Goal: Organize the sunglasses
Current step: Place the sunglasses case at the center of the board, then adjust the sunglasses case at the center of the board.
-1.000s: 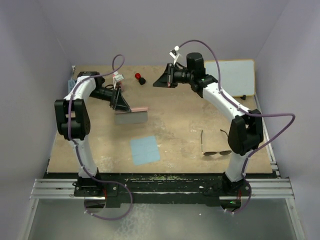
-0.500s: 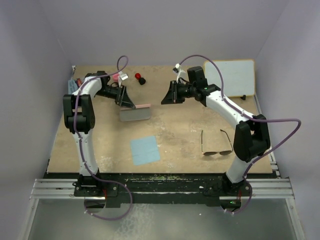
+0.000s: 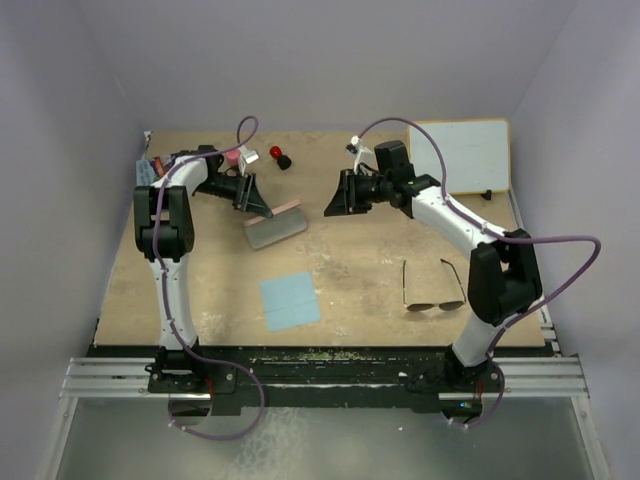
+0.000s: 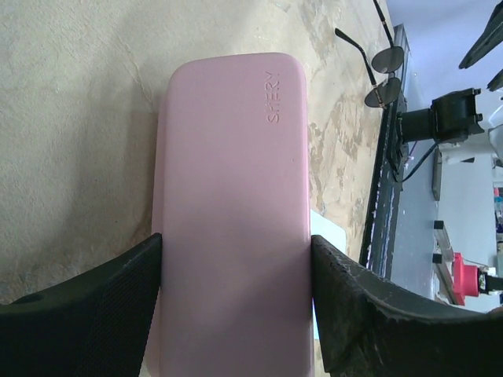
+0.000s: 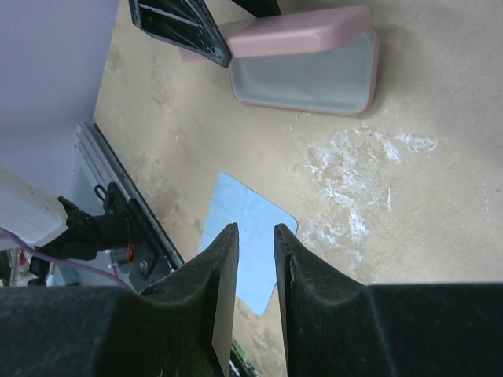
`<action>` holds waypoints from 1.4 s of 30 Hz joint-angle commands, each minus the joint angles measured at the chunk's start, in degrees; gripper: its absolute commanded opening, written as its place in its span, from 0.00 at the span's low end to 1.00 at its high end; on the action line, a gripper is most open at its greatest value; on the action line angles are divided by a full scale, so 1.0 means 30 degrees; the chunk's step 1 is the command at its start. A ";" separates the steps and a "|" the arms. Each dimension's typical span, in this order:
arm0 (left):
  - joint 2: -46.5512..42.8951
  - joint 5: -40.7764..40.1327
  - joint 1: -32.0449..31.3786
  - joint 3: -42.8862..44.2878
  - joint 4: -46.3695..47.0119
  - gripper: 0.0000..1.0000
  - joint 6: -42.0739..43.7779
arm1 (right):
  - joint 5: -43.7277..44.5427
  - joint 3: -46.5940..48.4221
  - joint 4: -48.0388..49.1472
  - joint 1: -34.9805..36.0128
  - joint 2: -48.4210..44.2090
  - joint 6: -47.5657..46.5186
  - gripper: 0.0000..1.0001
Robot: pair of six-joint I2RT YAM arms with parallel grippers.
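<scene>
1. As I look down from the top camera, the sunglasses (image 3: 433,291) lie flat on the table (image 3: 360,260) towards its near right corner. Their lenses face the near edge and their temple arms are open, pointing at the far edge.
2. Neither gripper touches them; both are well apart from the pair.
3. The left gripper (image 4: 234,253) is at the far left part of the table, its jaws clamped on the lid of the pink case (image 4: 232,181), one finger against each long side.
4. The case stands open, and the right wrist camera shows its pale grey inside.
5. The right gripper (image 5: 253,233) hovers near the middle of the far half, just right of the case, with its jaws nearly together and nothing between them.
6. The light-blue cloth (image 3: 290,300) lies flat near the near edge, left of centre.
7. A small red item (image 3: 275,152) sits by the far edge; it may be a cap, but it is too small to tell.
</scene>
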 commanded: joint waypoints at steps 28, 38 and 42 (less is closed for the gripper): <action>0.1461 -0.1308 -0.0058 0.3547 -0.0476 0.98 0.0864 | -0.0100 -0.1109 0.0191 0.0411 -0.0657 -0.0782 0.43; 0.0420 -0.4408 -0.1504 0.3454 0.1578 0.63 -0.1333 | 0.0157 -0.1264 0.0419 0.0589 -0.0666 -0.0434 0.41; -0.0005 -0.6805 -0.2303 0.3155 0.2168 0.50 -0.1555 | 0.0408 -0.1357 0.0182 0.0589 -0.1027 -0.0520 0.40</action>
